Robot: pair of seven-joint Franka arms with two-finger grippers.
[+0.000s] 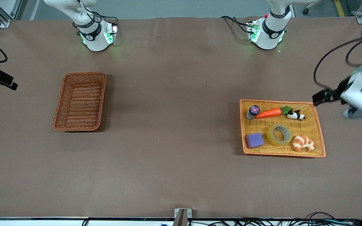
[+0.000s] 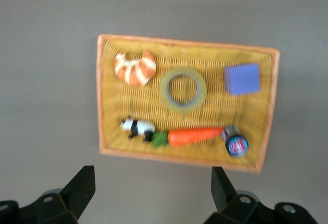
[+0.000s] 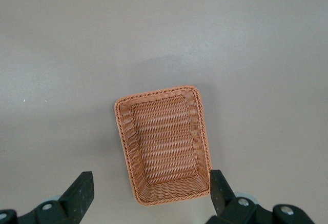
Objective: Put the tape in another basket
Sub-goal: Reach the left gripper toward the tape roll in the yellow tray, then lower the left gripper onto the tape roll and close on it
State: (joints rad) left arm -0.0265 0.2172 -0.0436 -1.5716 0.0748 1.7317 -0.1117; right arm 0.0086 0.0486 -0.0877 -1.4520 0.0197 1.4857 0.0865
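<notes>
Nearest the front camera lies the yellow-orange woven tray, flat on the brown table toward the left arm's end; it is the landmark for the rest. Well apart from the tray, toward the right arm's end of the table, sits the reddish-brown basket, holding nothing.

Up beside the tray's edge at the left arm's end hangs the left gripper, its fingers spread wide with nothing between them. The right gripper hangs high beside the basket, fingers likewise apart and holding nothing.

Inside the tray, the tape lies flat near the middle, between a purple cube and a croissant, all three along the tray's nearer half. Along its farther half lie a carrot, then a small panda figure at the carrot's leafy end, and a small bottle at its tip.
</notes>
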